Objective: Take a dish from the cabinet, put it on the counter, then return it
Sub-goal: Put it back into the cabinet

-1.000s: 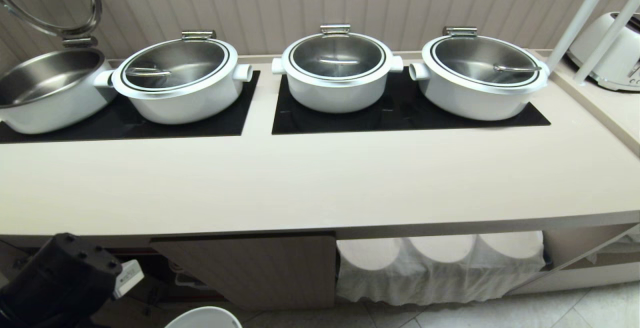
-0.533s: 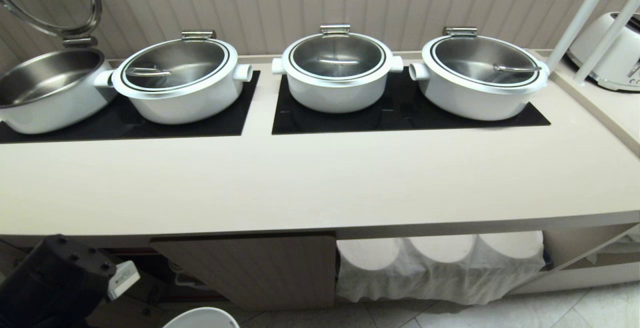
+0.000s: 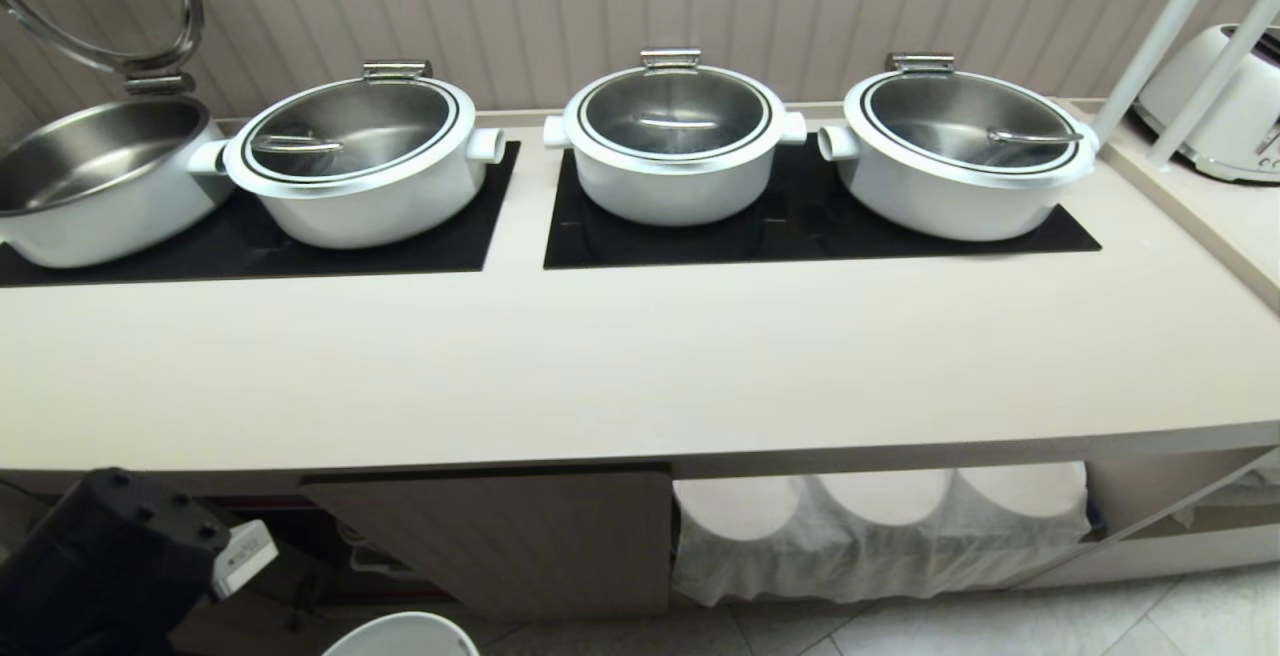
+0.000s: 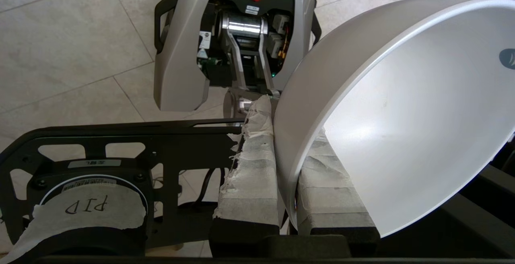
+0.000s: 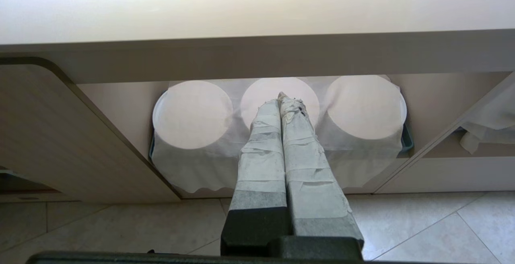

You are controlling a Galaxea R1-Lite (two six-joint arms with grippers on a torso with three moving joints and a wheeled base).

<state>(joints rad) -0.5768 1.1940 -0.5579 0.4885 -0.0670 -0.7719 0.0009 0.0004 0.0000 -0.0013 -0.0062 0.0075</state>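
Note:
The dish [image 4: 402,115], a plain white bowl, hangs tilted over the floor with my left gripper [image 4: 287,135] shut on its rim, one taped finger [image 4: 251,167] outside the wall and one inside. In the head view only the dish's rim [image 3: 400,634] shows at the bottom edge, beside my black left wrist [image 3: 100,556], below the counter's [image 3: 640,366] front edge. The cabinet's wood-grain door [image 3: 490,536] stands open there, with a dark interior behind it. My right gripper [image 5: 283,99] is shut and empty, parked low and pointing at the cloth-covered niche.
Several white pots [image 3: 675,141] with glass lids stand on black panels [image 3: 800,226] at the counter's back; the leftmost pot [image 3: 90,176] has its lid up. A white cloth [image 3: 880,536] drapes round stacks in the doorless niche. A toaster [image 3: 1225,106] stands far right. My base [image 4: 233,34] is beside the dish.
In the head view my left wrist and the dish's rim have hardly moved. The counter, the pots and the right arm have stayed where they were.

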